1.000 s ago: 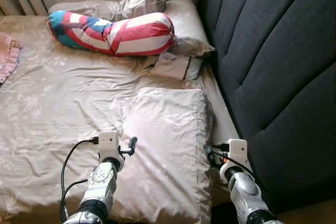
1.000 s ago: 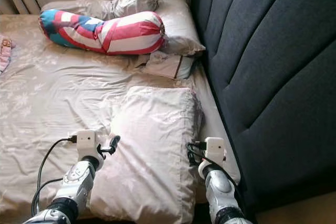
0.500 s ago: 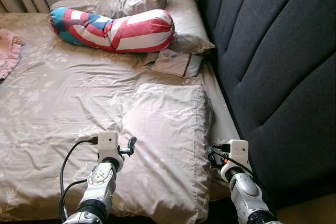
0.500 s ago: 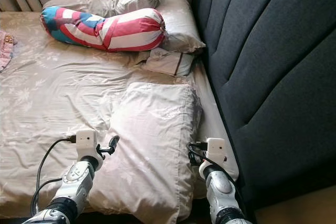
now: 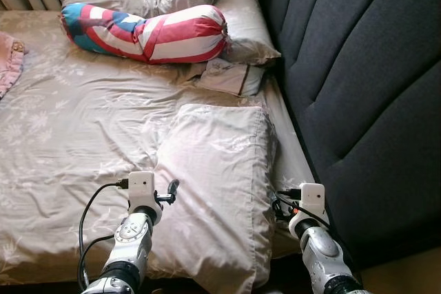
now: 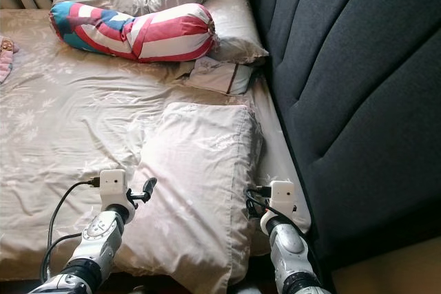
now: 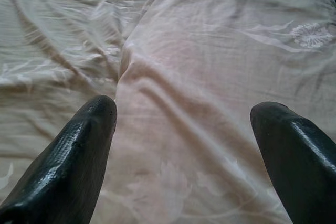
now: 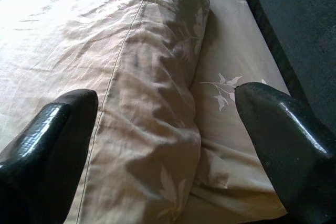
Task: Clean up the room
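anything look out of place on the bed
Yes. The near beige pillow lies skewed, its corner hanging off the bed's front edge, with the open left gripper and open right gripper at its sides. A small pillow is wedged crooked beneath the striped bolster.

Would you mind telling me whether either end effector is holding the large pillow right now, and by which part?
Nothing is held. The left end effector and right end effector are both open, poised at the pillow's near side edges.
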Robot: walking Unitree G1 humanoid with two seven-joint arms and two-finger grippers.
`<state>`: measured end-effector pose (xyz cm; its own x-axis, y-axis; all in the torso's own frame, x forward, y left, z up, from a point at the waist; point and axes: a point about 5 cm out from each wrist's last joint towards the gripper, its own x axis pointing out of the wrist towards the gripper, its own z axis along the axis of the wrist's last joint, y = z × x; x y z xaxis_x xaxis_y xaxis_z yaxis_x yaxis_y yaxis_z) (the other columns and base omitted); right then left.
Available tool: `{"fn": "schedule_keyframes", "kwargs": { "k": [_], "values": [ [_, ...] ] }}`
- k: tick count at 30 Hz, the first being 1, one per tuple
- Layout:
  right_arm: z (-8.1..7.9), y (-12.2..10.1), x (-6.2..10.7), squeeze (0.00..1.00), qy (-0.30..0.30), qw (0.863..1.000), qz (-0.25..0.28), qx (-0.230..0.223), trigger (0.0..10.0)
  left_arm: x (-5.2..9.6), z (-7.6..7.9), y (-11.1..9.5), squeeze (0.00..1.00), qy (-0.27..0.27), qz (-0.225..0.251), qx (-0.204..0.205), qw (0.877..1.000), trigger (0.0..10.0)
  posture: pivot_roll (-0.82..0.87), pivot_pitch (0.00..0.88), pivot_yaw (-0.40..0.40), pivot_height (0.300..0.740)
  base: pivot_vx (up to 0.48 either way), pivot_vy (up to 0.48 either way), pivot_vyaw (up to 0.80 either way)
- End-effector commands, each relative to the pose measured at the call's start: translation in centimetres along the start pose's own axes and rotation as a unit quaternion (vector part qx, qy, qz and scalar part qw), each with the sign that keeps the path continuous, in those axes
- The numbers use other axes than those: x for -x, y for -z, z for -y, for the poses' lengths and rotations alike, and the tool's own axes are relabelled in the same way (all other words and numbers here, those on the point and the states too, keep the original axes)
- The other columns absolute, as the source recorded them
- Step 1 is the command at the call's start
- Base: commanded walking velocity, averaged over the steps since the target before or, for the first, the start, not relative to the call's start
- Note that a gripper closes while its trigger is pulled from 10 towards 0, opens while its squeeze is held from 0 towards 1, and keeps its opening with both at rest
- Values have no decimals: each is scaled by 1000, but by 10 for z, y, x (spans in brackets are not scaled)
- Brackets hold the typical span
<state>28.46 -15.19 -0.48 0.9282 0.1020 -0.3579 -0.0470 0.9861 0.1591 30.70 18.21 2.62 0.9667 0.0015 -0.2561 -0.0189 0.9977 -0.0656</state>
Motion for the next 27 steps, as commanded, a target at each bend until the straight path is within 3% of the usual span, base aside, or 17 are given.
{"fn": "schedule_keyframes", "kwargs": {
  "k": [1,27],
  "values": [
    [2,3,2,0,4,1000,-3,-1,10000,1,0,4,0,-1,-9,-3,1000,10000,-158,110,-89,666,0,0,0],
    [0,1,1,0,2,1000,2,1,10000,1,2,4,0,4,-11,6,1000,10000,-159,93,-83,666,0,0,0]
  ]
}}
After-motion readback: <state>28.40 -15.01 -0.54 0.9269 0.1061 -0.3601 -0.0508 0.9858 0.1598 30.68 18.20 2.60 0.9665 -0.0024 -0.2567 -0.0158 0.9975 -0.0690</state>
